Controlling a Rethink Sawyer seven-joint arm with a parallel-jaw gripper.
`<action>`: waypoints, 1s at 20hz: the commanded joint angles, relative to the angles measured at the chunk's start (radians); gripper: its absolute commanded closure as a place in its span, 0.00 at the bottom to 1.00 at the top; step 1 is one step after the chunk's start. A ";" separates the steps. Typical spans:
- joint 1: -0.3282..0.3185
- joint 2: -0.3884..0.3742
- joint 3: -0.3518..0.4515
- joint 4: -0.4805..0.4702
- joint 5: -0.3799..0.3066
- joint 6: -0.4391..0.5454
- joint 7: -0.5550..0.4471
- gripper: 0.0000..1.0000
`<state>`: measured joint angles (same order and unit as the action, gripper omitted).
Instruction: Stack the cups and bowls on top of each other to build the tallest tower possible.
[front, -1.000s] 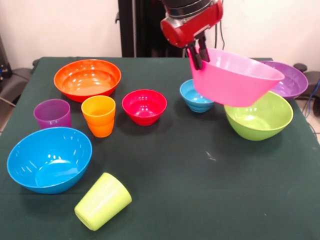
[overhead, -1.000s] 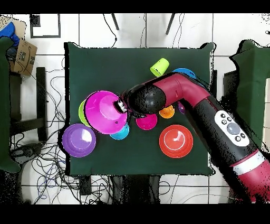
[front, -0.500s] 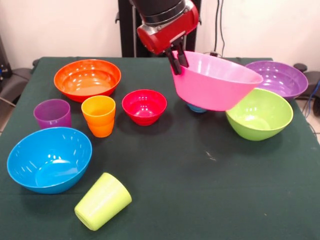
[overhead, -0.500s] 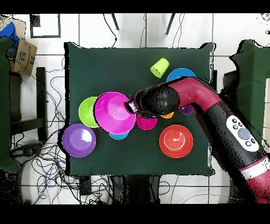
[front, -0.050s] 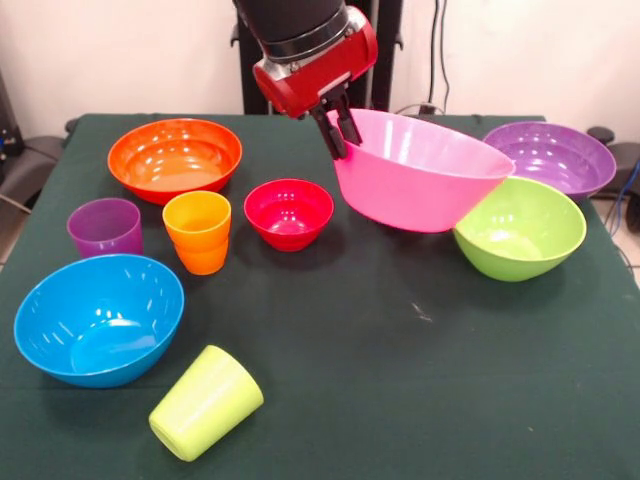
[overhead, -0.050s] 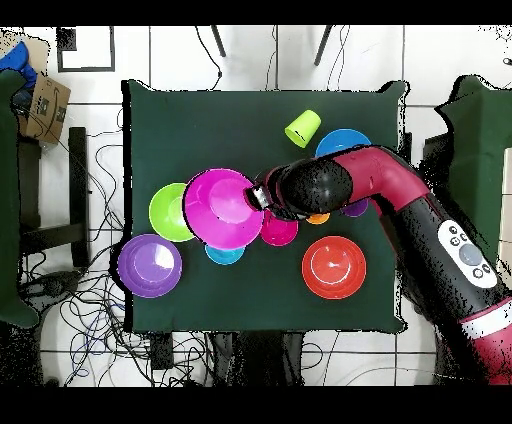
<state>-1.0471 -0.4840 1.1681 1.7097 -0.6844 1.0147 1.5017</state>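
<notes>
My gripper (front, -0.050s: 337, 125) (overhead, -0.050s: 258, 196) is shut on the near rim of the big pink bowl (front, -0.050s: 415, 170) (overhead, -0.050s: 223, 207) and holds it tilted above the table. In the front view the small red bowl (front, -0.050s: 288, 212) sits just left of it. Further left stand the orange bowl (front, -0.050s: 175, 158), orange cup (front, -0.050s: 198, 230), purple cup (front, -0.050s: 104, 227) and blue bowl (front, -0.050s: 98, 318). The lime cup (front, -0.050s: 205, 402) lies on its side near the front. The small light blue bowl (overhead, -0.050s: 224, 254) peeks out under the pink one from overhead. No tower shows.
To the right of the pink bowl in the front view sit the lime green bowl (front, -0.050s: 518, 228) and the purple bowl (front, -0.050s: 550, 158). Dark green cloth covers the table (front, -0.050s: 400, 380). Cables lie on the floor around it in the overhead view.
The gripper has carried the pink bowl leftward in the front view, away from the lime green bowl and towards the red one. It now hides the small light blue bowl there.
</notes>
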 joint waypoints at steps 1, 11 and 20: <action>0.044 0.027 -0.079 -0.114 -0.056 0.085 -0.344 1.00; 0.089 0.096 -0.069 -0.226 -0.057 0.126 -0.504 1.00; 0.081 0.101 -0.081 -0.237 -0.042 0.114 -0.568 1.00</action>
<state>-1.0019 -0.3946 1.1678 1.5473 -0.6844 1.0164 1.2621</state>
